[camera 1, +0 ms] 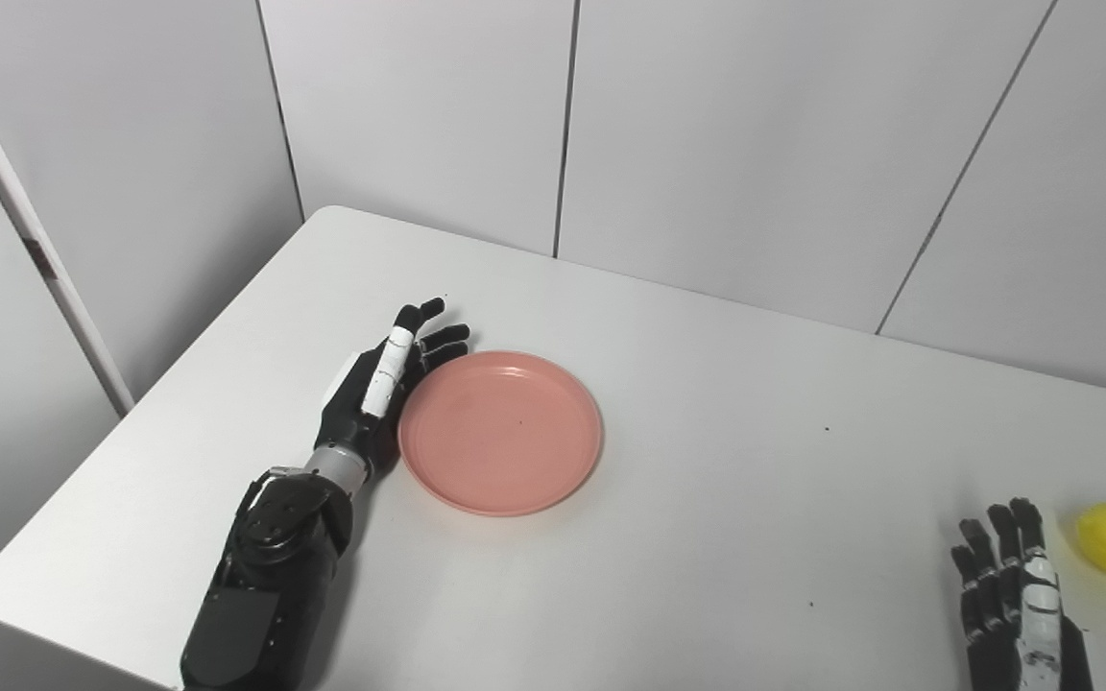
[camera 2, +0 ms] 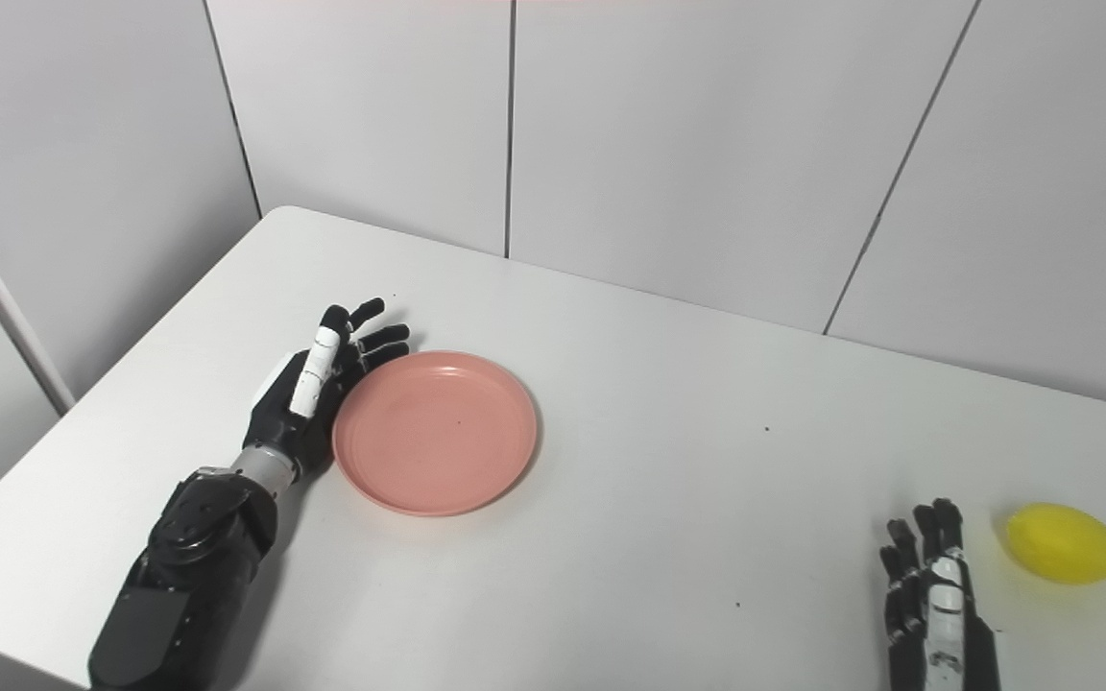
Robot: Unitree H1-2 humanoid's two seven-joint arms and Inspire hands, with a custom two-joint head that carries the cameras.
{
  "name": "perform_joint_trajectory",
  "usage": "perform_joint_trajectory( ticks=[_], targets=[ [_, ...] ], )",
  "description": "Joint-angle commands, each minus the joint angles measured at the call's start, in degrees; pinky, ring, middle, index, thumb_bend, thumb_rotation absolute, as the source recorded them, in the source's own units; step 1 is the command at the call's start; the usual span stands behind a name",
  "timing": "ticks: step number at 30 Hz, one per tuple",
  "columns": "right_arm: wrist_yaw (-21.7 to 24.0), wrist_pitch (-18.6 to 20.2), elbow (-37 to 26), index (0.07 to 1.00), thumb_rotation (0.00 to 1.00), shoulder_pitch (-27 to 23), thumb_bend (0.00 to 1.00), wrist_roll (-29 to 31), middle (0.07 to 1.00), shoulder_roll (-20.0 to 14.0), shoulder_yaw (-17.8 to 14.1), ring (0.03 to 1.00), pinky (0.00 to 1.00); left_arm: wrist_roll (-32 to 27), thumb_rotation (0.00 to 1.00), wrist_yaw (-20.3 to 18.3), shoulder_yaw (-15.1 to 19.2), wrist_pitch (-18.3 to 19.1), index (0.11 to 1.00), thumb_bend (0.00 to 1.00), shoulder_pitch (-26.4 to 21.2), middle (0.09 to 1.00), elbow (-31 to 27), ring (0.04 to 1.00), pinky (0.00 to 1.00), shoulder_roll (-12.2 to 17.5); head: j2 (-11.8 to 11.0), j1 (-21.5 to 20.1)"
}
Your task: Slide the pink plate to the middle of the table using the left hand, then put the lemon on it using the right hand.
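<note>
Left eye view: the pink plate point(camera 1: 500, 432) is seen on the white table point(camera 1: 755, 499), left of its middle, nearer the left edge. The left hand point(camera 1: 375, 384) is laid flat against the plate's left rim, fingers spread and holding nothing. The lemon point(camera 2: 1064, 543) is seen near the table's right edge, just beside the right hand point(camera 2: 932, 595), whose fingers are extended and apart, holding nothing

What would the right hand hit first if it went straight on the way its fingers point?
Probably nothing on the table: the right hand points toward the far edge, with the lemon just off to its right, apart from it. The way looks free up to the wall, though depth is uncertain.
</note>
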Motion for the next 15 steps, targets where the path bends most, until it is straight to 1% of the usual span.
perform_joint_trajectory(
  ticks=[1,9,15],
  targets=[
    [0.2,-2.0,2.9,0.975,0.84,1.2,0.64,0.3,0.978,1.5,0.8,0.957,1.0,0.7,0.88,-0.6,-1.9,1.6,0.889,0.91,2.2,0.795,0.7,0.814,0.88,-1.5,0.0,0.0],
    [0.1,-1.8,2.9,0.97,0.84,1.2,0.65,0.0,0.974,1.6,1.0,0.958,1.0,1.4,0.87,0.2,-2.8,1.4,0.896,0.91,2.4,0.802,0.9,0.817,0.88,-2.8,0.0,-0.3],
    [0.5,-1.9,3.1,0.973,0.84,1.1,0.65,0.2,0.977,1.6,1.1,0.964,1.0,2.4,0.86,1.6,-3.2,1.4,0.895,0.93,2.6,0.805,-0.1,0.815,0.86,-4.6,0.2,-1.0]
  ],
)
